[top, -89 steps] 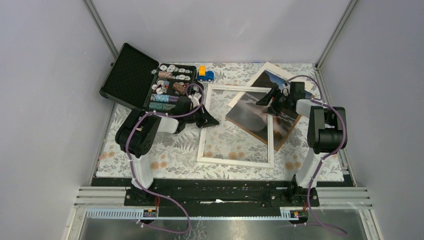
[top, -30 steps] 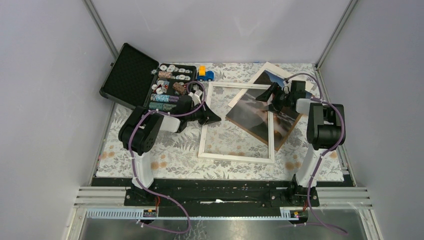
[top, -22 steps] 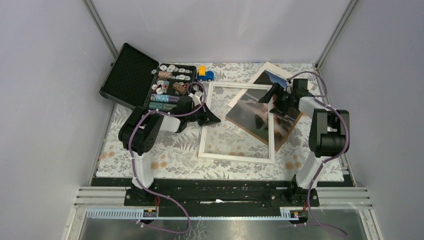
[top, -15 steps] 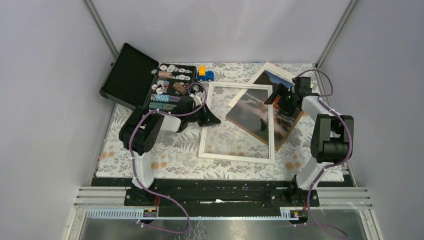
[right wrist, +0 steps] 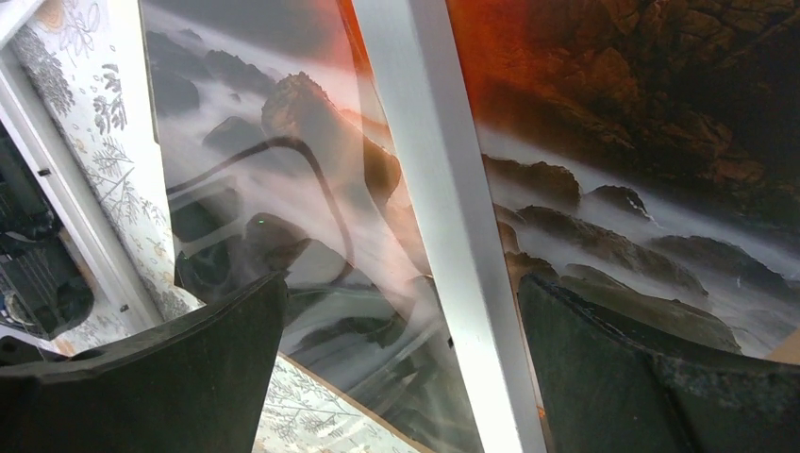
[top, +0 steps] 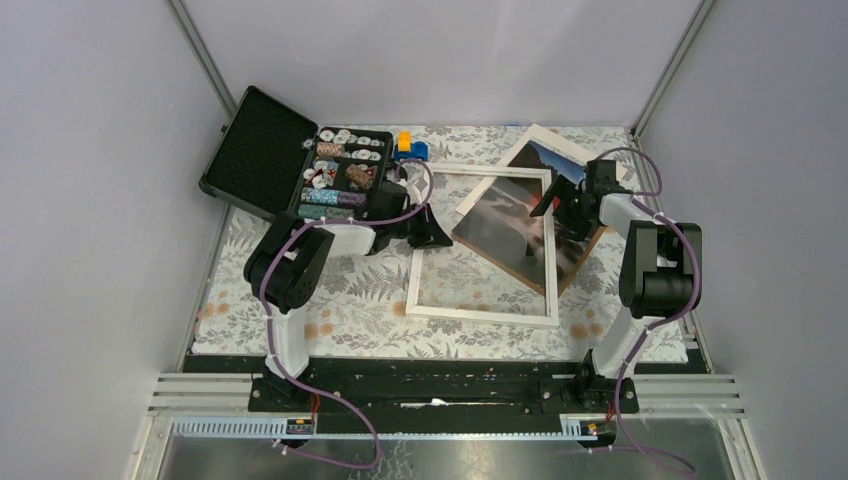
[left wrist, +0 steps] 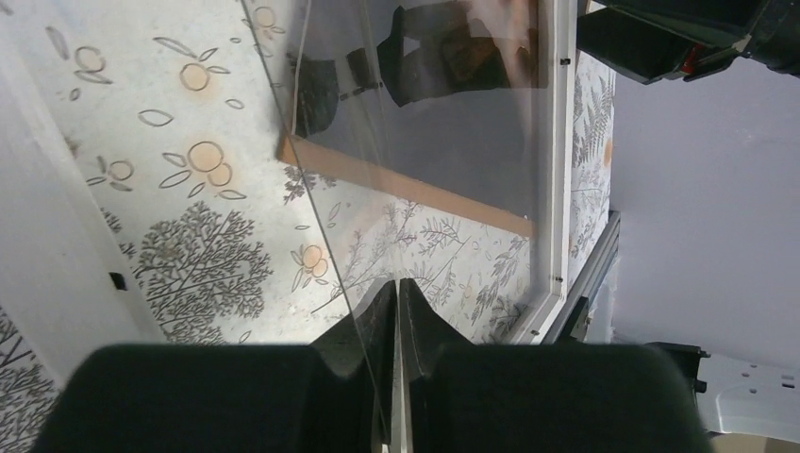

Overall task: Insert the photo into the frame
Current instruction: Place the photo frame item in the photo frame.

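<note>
The white frame [top: 480,315] lies flat mid-table, its glass over the left part of the photo [top: 505,220], a misty sunset print on a brown board. My left gripper [top: 428,238] is at the frame's left rail, and in the left wrist view its jaws [left wrist: 396,288] are shut on the edge of the glass. The far rail [left wrist: 563,142] shows across the glass. My right gripper [top: 555,205] hovers open over the frame's right rail [right wrist: 443,236]. One finger is on each side, with the photo [right wrist: 641,142] beneath and nothing held.
An open black case [top: 258,150] with poker chips [top: 340,175] sits at the back left. A small blue and yellow toy truck [top: 410,148] stands beside it. A cream mat board [top: 545,145] lies at the back right, partly under the photo. Enclosure walls stand close on both sides.
The frame has slid a little to the right with my left gripper at its rail. My right gripper has opened wide and moved a little to the right.
</note>
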`<state>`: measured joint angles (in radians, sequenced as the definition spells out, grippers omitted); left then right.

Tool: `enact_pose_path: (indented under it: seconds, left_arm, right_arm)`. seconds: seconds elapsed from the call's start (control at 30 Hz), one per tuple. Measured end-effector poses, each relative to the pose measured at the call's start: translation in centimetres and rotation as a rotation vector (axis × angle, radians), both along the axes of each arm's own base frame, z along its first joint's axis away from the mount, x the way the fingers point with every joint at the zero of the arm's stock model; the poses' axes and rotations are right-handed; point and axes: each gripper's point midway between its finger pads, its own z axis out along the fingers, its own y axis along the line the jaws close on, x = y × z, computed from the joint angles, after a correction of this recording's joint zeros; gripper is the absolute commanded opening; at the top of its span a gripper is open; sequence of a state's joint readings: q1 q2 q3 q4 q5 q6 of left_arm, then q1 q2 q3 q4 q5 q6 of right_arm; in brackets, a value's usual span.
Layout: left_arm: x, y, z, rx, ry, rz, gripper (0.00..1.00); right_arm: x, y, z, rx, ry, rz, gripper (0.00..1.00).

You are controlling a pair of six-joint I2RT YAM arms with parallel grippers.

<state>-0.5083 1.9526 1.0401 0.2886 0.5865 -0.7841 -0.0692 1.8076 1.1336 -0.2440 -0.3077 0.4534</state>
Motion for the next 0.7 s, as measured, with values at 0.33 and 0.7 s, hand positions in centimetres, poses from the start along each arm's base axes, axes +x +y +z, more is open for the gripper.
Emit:
enact_pose_path:
  seconds: [0.33,0.7]
  left_arm:
    - [-0.2,-0.6,0.2,0.02,-0.033,-0.033,0.03]
    - [-1.3,-0.4,0.2,-0.003,0.037,-0.055,0.37]
  right_arm:
    - [-0.4,-0.6,-1.5,0.064,-0.047,-0.087,0.67]
    - [-2.6,-1.3,-1.7,0.15,-0.114,-0.123,0.59]
